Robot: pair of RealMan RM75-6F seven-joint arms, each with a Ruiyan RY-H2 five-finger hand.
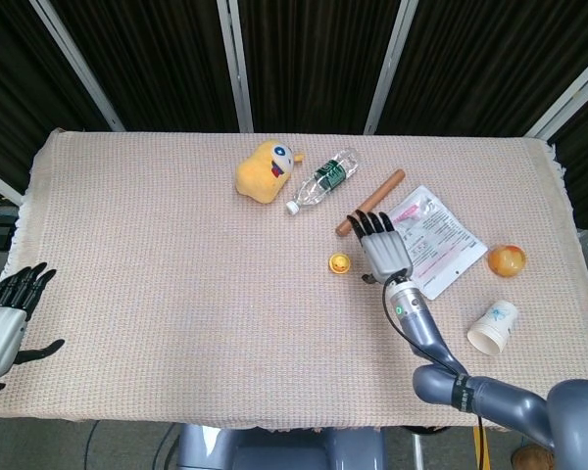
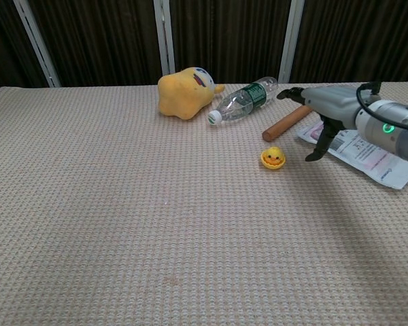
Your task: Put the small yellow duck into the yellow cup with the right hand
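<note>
The small yellow duck [image 1: 340, 262] sits inside a low yellow cup [image 2: 273, 163] that stands upright on the cloth near the table's middle. My right hand [image 1: 382, 250] hovers just to the right of it, apart from the cup, fingers spread and holding nothing. In the chest view the right hand [image 2: 323, 115] hangs above the table with its thumb pointing down. My left hand [image 1: 5, 318] stays at the table's near left corner, fingers apart and empty.
A yellow plush toy [image 1: 265, 170] and a lying plastic bottle [image 1: 321, 180] are at the back. A wooden rod [image 1: 370, 202] and a white packet [image 1: 429, 240] lie beside the right hand. An orange ball [image 1: 506, 259] and a tipped paper cup [image 1: 494, 327] are far right.
</note>
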